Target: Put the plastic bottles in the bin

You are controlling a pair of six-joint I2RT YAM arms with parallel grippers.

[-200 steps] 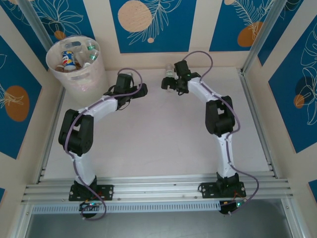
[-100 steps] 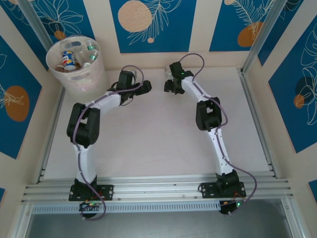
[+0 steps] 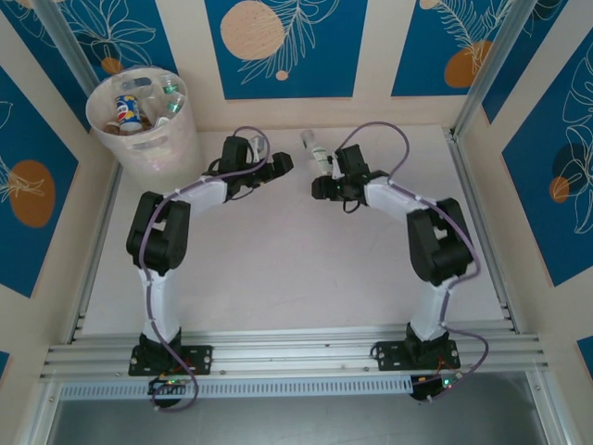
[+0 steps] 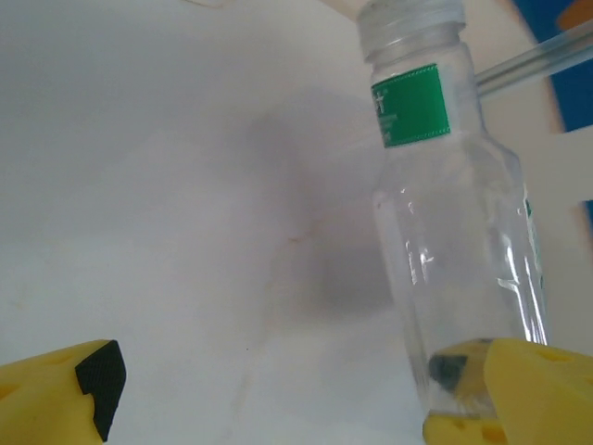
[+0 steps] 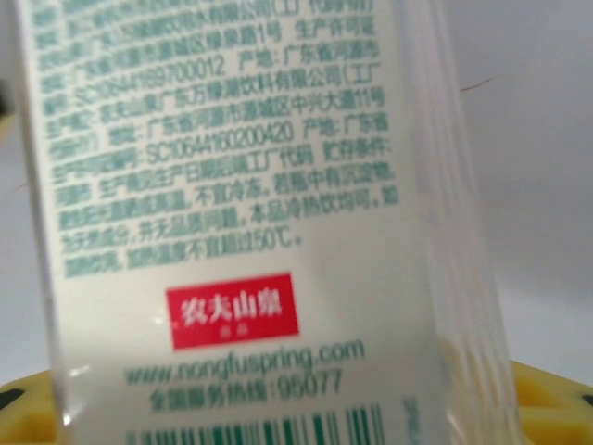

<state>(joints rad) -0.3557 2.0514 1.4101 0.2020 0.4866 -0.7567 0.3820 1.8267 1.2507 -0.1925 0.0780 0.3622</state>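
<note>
bottle (image 3: 315, 148): clear, green label, brought a little away from the back wall, far middle of the table (image 3: 278, 269), well apart from the bin (image 3: 162, 148) | right gripper (image 3: 326, 178): was wide, now clamps the bottle's body | left gripper (image 4: 278, 389): jaws wide, just beside bottle | meaning: grasp done, I judge a handover to the left comes next

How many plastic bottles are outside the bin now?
1. The bottle is held between the fingers of the right gripper, above the far part of the table. The arms may hide others.
</note>
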